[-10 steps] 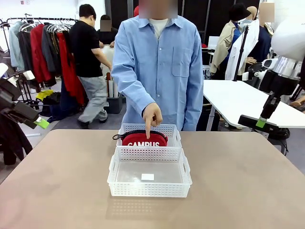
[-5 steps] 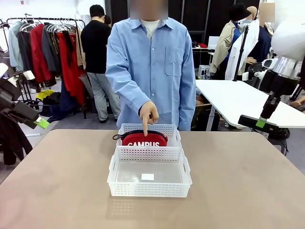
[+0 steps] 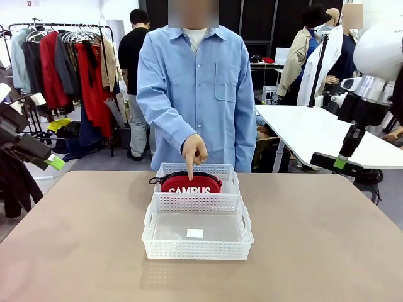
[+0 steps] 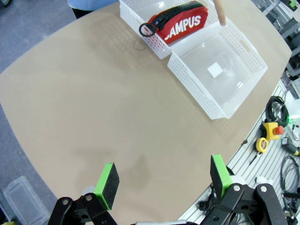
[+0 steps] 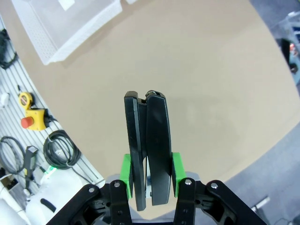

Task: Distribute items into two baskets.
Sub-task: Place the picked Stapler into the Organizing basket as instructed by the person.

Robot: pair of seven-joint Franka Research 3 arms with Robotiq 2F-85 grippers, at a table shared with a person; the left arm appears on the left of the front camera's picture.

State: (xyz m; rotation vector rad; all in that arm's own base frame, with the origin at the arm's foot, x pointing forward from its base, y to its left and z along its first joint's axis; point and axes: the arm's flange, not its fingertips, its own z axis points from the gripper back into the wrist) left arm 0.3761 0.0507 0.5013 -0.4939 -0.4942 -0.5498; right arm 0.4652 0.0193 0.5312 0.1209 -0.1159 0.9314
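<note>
The red pouch (image 3: 191, 184) lies in the far basket (image 3: 228, 174), its long axis running left to right across the table, the white "CAMPUS" lettering facing the robot's side. Its dark strap (image 3: 154, 180) loops out at the left end, over that basket's left rim. In the left wrist view the pouch (image 4: 179, 23) sits tilted in the picture, with the strap ring (image 4: 146, 30) hanging over the lattice wall.

The near basket (image 3: 197, 250) stands directly in front of the far one, their long sides touching, both set crosswise at the middle of the table (image 3: 82, 251). Its floor holds a small white label (image 3: 195, 233).

The person's hand (image 3: 194, 151) is over the far basket, index finger pointing straight down at the top of the pouch; whether the fingertip touches it I cannot tell. The forearm comes down from the blue sleeve (image 3: 160, 119).

The stapler (image 5: 147, 145) is clamped between the green pads of the right gripper (image 5: 149, 174). Its long axis lies about level, crosswise to the fingers, and an end sticks out on each side of them, one out over bare table. In the front view the right gripper (image 3: 340, 162) is raised at the far right, off the table edge, well apart from the baskets.

The left gripper (image 4: 164, 176) has its pads wide apart with nothing between them, high over the left part of the table. In the front view it (image 3: 55, 162) is at the left edge, raised and well clear of the baskets.
</note>
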